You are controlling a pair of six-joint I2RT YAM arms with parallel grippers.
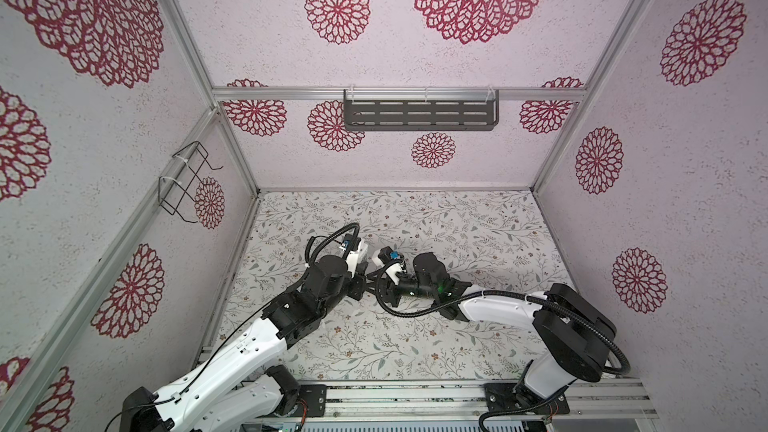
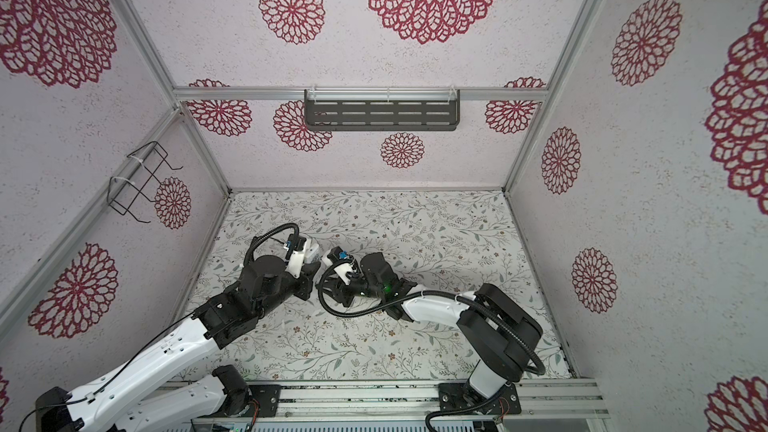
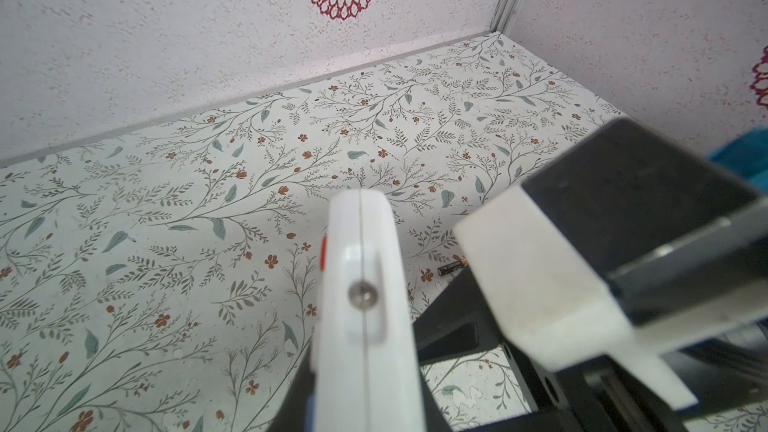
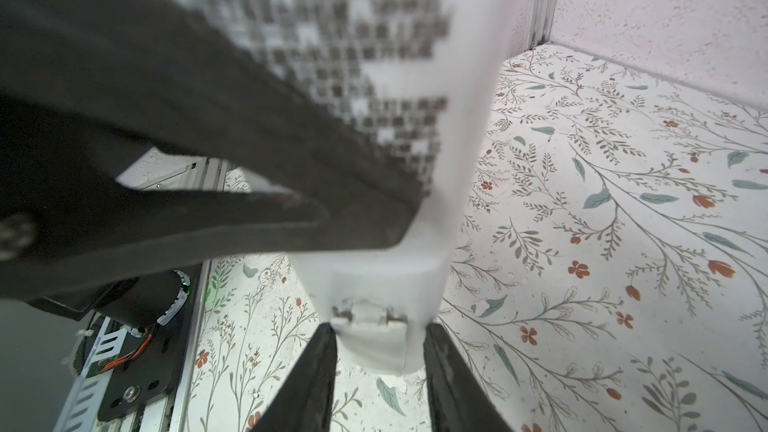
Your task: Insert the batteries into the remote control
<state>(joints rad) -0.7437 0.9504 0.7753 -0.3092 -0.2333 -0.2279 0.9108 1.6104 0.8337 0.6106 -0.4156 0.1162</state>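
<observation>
Floral paper covers the table [image 1: 415, 347], boxed in by pale walls [image 1: 478, 56] stamped with red medallions. A dark slotted shelf [image 1: 419, 116] hangs on the far wall and a wire rack [image 1: 183, 178] on a side wall, both well apart from the two grippers, which meet over the middle of the table. In both top views the arms' own wrists and cables cover that meeting point, so the jaws and whatever sits between them cannot be read from above. The left gripper [image 3: 365, 392] is almost fully closed, clamped on the remote control [image 3: 365, 243], which stands out of its jaws edge-on, with a red button on one side and a small screw set in the narrow edge. The right gripper [image 4: 378, 367] sits at one end of the remote, its dark fingers [image 4: 316, 376] narrowed until they lie against both sides of the rounded white tip, just behind a small hinged catch in the plastic. Just ahead of the right gripper, a finger of the left gripper [image 4: 208, 160] crosses the remote's back. One battery [image 3: 451, 270] lies on the table beyond the left gripper, partly hidden by the right arm's white wrist housing [image 3: 540, 263]; only the left wrist view shows it. Only the right wrist view shows the blurred dark pattern on the remote's back and the right fingers' contact
</observation>
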